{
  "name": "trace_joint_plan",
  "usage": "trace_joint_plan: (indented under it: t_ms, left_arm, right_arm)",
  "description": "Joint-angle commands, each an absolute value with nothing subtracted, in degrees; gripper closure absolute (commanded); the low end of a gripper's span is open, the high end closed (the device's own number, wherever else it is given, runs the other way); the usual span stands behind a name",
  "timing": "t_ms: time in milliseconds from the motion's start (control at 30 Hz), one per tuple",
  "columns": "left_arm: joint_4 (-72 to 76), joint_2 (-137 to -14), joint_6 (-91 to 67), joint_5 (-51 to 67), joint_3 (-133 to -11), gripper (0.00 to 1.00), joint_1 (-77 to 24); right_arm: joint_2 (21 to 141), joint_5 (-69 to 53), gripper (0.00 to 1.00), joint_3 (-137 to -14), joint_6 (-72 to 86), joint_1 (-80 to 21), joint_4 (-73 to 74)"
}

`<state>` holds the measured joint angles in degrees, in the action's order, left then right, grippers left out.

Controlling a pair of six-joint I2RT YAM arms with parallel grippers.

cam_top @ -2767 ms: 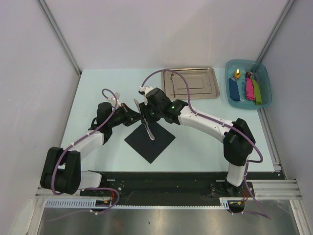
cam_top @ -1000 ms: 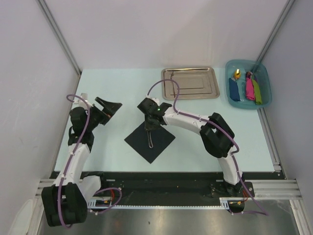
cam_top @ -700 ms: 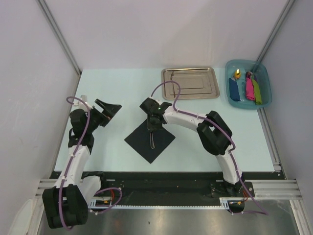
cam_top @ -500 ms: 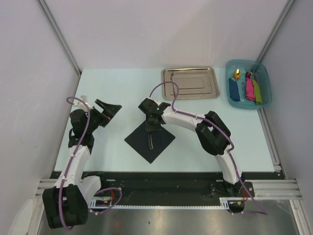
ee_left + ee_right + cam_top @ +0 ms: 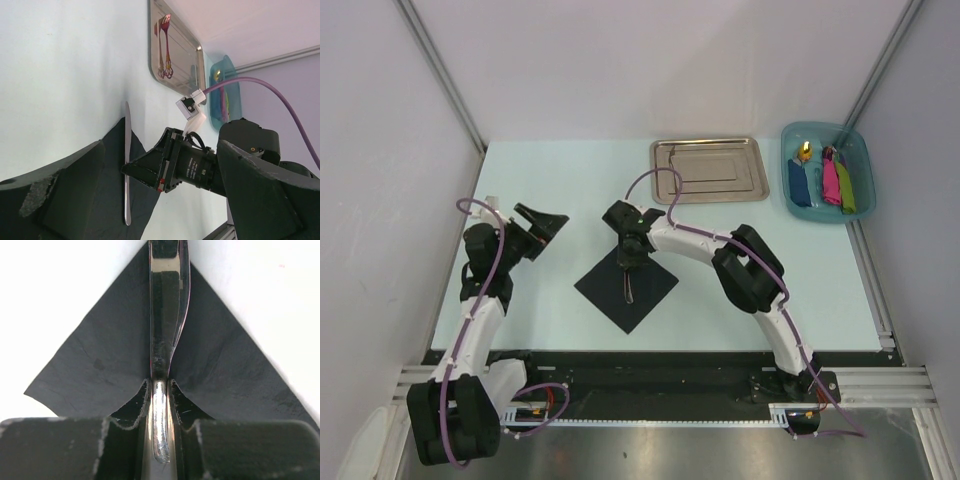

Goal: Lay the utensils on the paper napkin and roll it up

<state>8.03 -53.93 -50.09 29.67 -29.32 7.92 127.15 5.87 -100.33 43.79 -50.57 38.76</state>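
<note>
Utensil [image 5: 161, 330], slim and mirror-bright, on black paper napkin [image 5: 100, 360], end in right jaws' pinch; left jaws spread.

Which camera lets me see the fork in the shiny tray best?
The left wrist camera: the fork lies in the tray, prongs and handle clear. The top camera shows it only as a thin faint line. The right wrist camera does not show it.

Silvery utensil [image 5: 628, 287] on black napkin [image 5: 603, 291]
</note>
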Motion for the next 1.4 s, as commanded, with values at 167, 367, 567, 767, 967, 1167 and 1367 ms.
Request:
trace_joint_plan:
  t_ms: [167,367,567,767,967,1167,1367]
  left_arm:
    - [9.4,-54.67,-50.27,28.74,-29.36,0.0,8.88]
    - [9.4,-54.93,-50.27,28.65,-29.09,0.0,8.88]
    - [8.97,-54.93,-50.1,28.48,-29.35,0.0,8.88]
    - [8.09,-55.37,-49.49,28.3,-30.14,0.0,9.23]
    - [6.86,-55.64,-47.73,29.44,-32.69,0.0,9.4]
    - [6.5,-54.49,-45.09,31.2,-34.54,0.0,9.4]
    - [6.94,-54.23,-43.51,31.29,-36.21,0.0,9.4]
  right_arm:
    - [129.29,6.24,1.0,-104.33,43.33,-49.66,38.94]
    - [129.29,6.15,0.97,-103.97,43.33,-49.4,39.11]
    - [129.29,5.63,0.7,-103.97,43.5,-49.13,39.11]
    - [128.24,5.45,0.69,-104.06,43.59,-48.78,39.29]
    - [124.02,5.8,0.59,-105.38,39.92,-47.73,39.11]
    - [117.6,3.61,0.4,-106.26,28.5,-44.66,34.55]
    - [118.81,-5.63,0.32,-111.78,16.36,-33.51,31.11]
